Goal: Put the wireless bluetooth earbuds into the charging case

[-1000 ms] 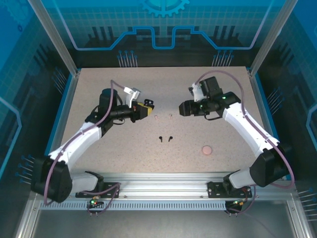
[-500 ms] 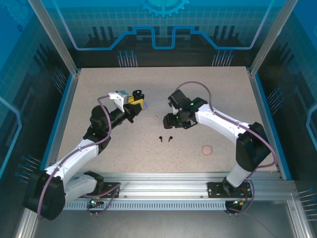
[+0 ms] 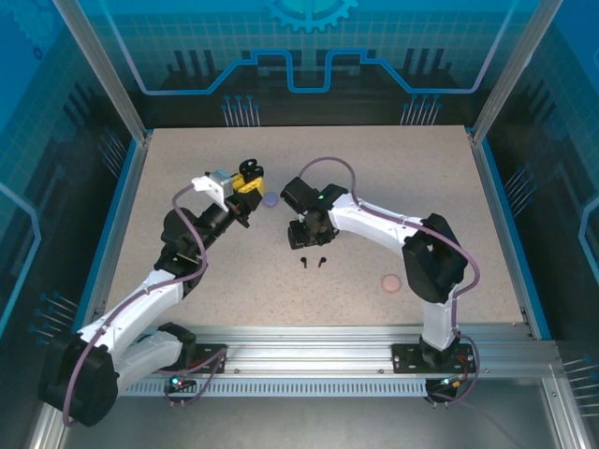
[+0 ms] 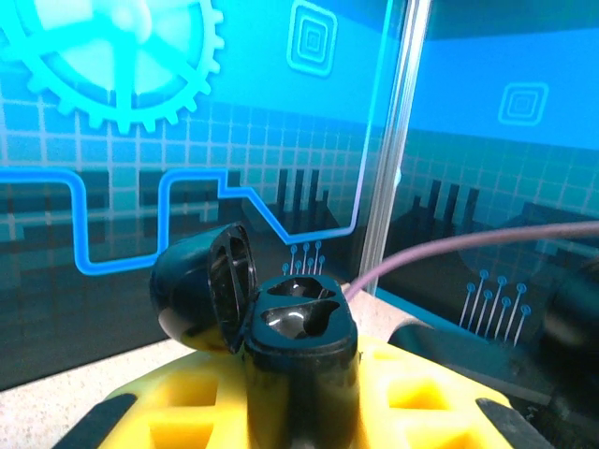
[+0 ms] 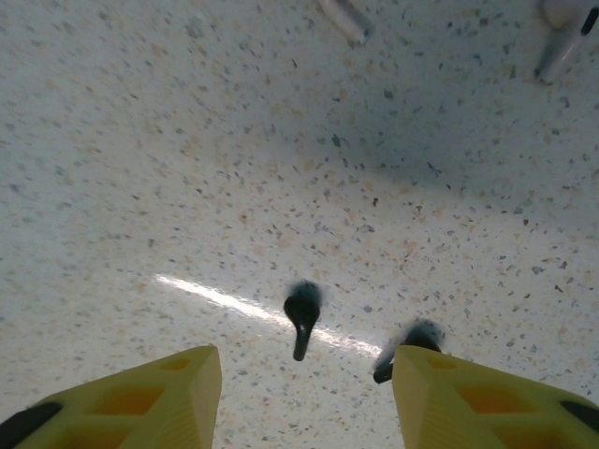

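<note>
On the left, the left gripper (image 3: 246,181) is lifted above the table (image 3: 168,187), at its far side. Its jaws are clamped on the black charging case (image 4: 299,365). The case stands upright between the yellow fingers (image 4: 178,412). Its lid (image 4: 201,299) is swung open to the left, and the two hollows inside are seen from the left wrist camera.

Just to the right of this gripper, a small round lavender case (image 3: 270,199) lies flat on the table.

Next comes the right gripper (image 5: 304,369), near the middle of the table, pointing down. Its jaws are apart and there is nothing between them. The two black earbuds (image 5: 301,313) (image 5: 407,344) lie on the table just below it, side by side. The right one only looks near to the right finger in the wrist view; the finger is still well above it. Farther away, two pale earbuds (image 5: 346,17) (image 5: 562,37) lie on the table, cut by the edge of the wrist view.

To the right and nearer, a round pink case (image 3: 390,282) lies alone, well apart from the rest.
</note>
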You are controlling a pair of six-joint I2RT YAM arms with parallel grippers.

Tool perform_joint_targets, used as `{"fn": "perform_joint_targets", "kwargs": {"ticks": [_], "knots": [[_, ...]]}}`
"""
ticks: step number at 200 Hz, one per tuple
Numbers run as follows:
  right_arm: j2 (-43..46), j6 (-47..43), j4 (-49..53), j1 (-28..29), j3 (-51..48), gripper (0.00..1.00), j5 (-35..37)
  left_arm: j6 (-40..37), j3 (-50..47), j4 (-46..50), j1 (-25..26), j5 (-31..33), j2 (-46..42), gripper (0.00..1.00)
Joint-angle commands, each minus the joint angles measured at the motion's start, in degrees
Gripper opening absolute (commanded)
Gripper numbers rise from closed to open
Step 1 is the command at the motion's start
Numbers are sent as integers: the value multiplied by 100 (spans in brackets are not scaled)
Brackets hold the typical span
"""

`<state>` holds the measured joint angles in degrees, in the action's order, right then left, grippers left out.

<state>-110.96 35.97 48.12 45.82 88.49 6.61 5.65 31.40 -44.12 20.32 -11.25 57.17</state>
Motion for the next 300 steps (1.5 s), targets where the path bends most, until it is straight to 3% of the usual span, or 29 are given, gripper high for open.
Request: {"fn": "perform_joint_targets", "kwargs": {"ticks": [1, 92, 300], "knots": [[-306, -38, 437, 94, 192, 50, 164, -45, -48, -410, 24, 285, -118, 0], [-964, 297, 486, 365, 372, 44, 111, 44, 69, -507, 25, 439, 57, 0], [-1700, 973, 1029, 357, 898, 31, 339, -130, -116, -582, 24, 307, 51, 0]]}}
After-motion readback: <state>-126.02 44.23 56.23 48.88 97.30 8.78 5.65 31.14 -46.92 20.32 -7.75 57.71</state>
